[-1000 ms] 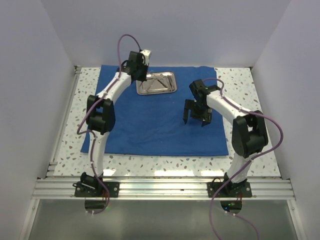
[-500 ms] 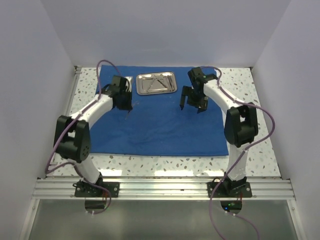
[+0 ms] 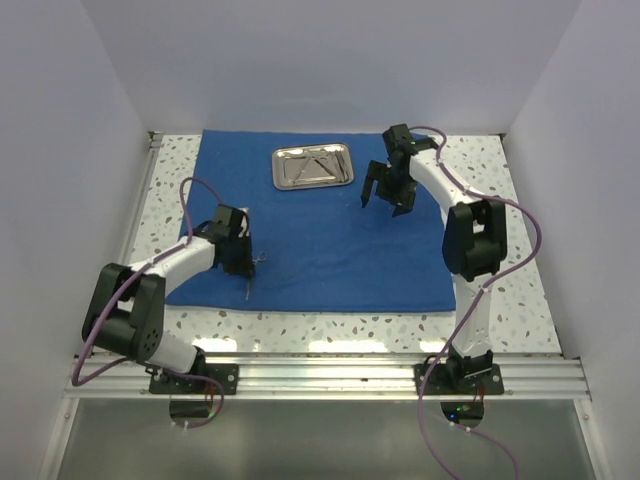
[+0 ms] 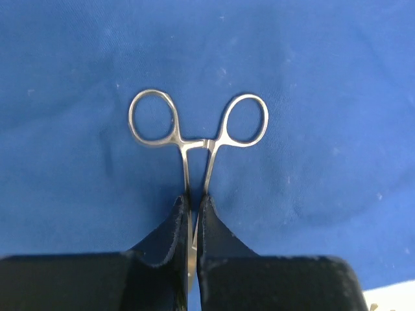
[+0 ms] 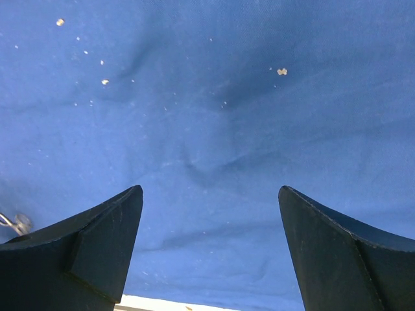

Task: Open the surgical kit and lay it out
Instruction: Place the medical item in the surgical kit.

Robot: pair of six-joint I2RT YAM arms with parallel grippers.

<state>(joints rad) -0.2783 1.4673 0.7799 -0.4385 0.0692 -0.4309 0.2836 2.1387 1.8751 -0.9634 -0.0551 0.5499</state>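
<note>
The royal-blue cloth (image 3: 330, 250) lies spread flat over the table. At its far edge sits the small steel tray (image 3: 313, 167), with thin instruments lying inside. My left gripper (image 3: 244, 268) is low over the near-left part of the cloth, shut on ring-handled forceps (image 3: 250, 275). In the left wrist view the fingers (image 4: 168, 227) pinch the forceps' shanks, and both rings (image 4: 194, 142) stick out beyond the tips over the cloth (image 4: 324, 97). My right gripper (image 3: 381, 207) hangs open just right of the tray, and only cloth (image 5: 227, 129) shows between its fingers (image 5: 110, 233).
Speckled tabletop (image 3: 500, 290) borders the cloth on the left, right and near sides. An aluminium rail (image 3: 320, 378) carries both arm bases along the near edge. White walls close in the back and both sides. A small shiny steel bit (image 5: 18, 223) shows at the right wrist view's left edge.
My left arm has swung from beside the tray down to the cloth's near-left part with the forceps. My right gripper has moved back and now hangs beside the tray, still open.
</note>
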